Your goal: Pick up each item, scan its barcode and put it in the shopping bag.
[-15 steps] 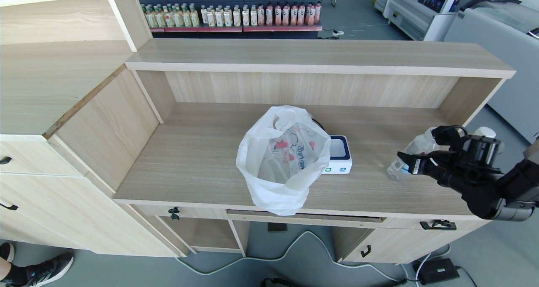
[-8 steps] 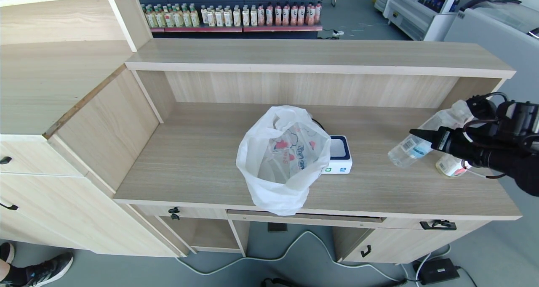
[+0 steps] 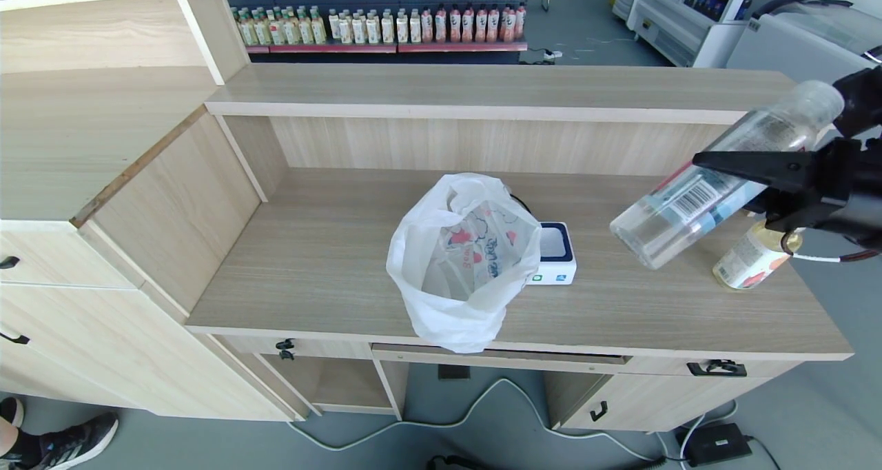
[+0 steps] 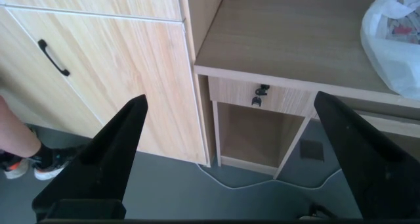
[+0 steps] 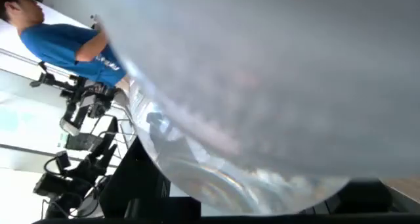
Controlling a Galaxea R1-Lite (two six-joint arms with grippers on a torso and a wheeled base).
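Observation:
A clear water bottle (image 3: 696,198) with a barcode label hangs tilted above the right end of the counter, base toward the bag, and my right gripper (image 3: 754,180) is shut on it. From the right wrist the bottle (image 5: 262,73) is pressed close against the lens. The white shopping bag (image 3: 468,263) stands open at the counter's middle. A white and blue scanner (image 3: 557,253) sits just right of it. A small yellowish drink bottle (image 3: 750,258) rests on the counter below the held one. My left gripper (image 4: 230,158) is open, held well above counter height in front of the counter's left part, with nothing between its fingers.
The wooden counter (image 3: 331,249) has a raised back shelf (image 3: 496,87) and side walls. Drawers and cupboard handles (image 4: 54,56) line the front, with a key (image 4: 261,92) in a lock. A corner of the bag (image 4: 394,46) overhangs the edge. Cables lie on the floor (image 3: 482,415).
My right gripper has lifted the water bottle off the counter, up and slightly back, tilting it. The small yellowish bottle behind it has come more fully into view. The bag and scanner have not moved.

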